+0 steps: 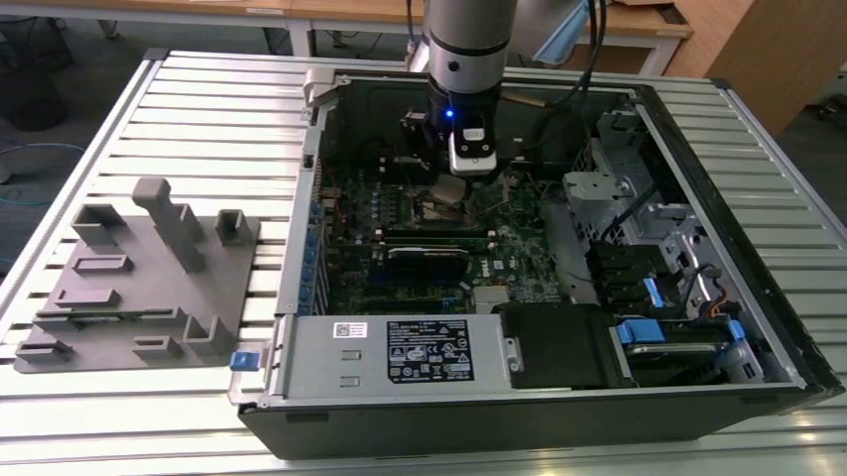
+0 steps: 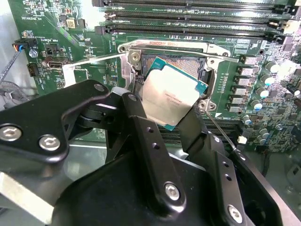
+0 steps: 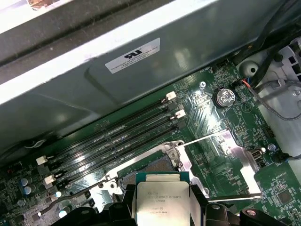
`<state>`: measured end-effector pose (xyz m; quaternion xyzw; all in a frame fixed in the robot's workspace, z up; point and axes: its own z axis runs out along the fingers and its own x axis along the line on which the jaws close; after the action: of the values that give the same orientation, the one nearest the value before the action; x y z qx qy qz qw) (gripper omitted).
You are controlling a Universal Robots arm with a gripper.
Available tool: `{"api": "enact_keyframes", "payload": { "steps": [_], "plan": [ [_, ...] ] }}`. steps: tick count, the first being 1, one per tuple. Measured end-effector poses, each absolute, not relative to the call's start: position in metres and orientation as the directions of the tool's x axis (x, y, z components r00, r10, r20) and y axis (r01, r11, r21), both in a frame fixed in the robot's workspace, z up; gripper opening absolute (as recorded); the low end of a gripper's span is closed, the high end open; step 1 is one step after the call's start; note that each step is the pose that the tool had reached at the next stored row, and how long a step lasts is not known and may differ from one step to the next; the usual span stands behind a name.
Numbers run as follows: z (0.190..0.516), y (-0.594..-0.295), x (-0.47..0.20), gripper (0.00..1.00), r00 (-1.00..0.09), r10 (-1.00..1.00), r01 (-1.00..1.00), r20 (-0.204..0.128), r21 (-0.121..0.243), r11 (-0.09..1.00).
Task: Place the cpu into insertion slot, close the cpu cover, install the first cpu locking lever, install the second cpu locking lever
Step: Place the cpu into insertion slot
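A slatted metal table point(image 1: 173, 109) carries the job, with a grey moulded fixture tray point(image 1: 133, 278) lying on it at the exterior view's left and an open computer case point(image 1: 530, 416) on its side next to that. Closest to me inside the case is the boxy power supply point(image 1: 397, 352), then the green motherboard point(image 1: 357, 248), and over its middle the arm reaches straight down. The gripper point(image 2: 164, 110) has its black fingers point(image 2: 138, 113) closed on opposite edges of the cpu point(image 2: 171, 94), which hangs tilted, one corner lower, just above the insertion slot point(image 2: 183, 63) and not seated. The cpu cover point(image 3: 240, 157) stands flipped open beside the socket, and a thin wire locking lever point(image 2: 218, 129) is swung clear. Beyond lie the long black memory slots point(image 3: 117, 132). My worry is the tilt: if the chip goes down skewed, I'd guess a corner meets the socket contacts first and bends them, or it catches on the silver rim and twists in the grip
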<state>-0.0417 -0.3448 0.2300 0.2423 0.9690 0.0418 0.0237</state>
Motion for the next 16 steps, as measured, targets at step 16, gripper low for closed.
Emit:
{"api": "enact_keyframes", "payload": {
  "steps": [16],
  "plan": [
    [0.2273,-0.3448,-0.0417,0.54,-0.726,0.687,0.683,-0.026,0.092,0.725]
  ]
}}
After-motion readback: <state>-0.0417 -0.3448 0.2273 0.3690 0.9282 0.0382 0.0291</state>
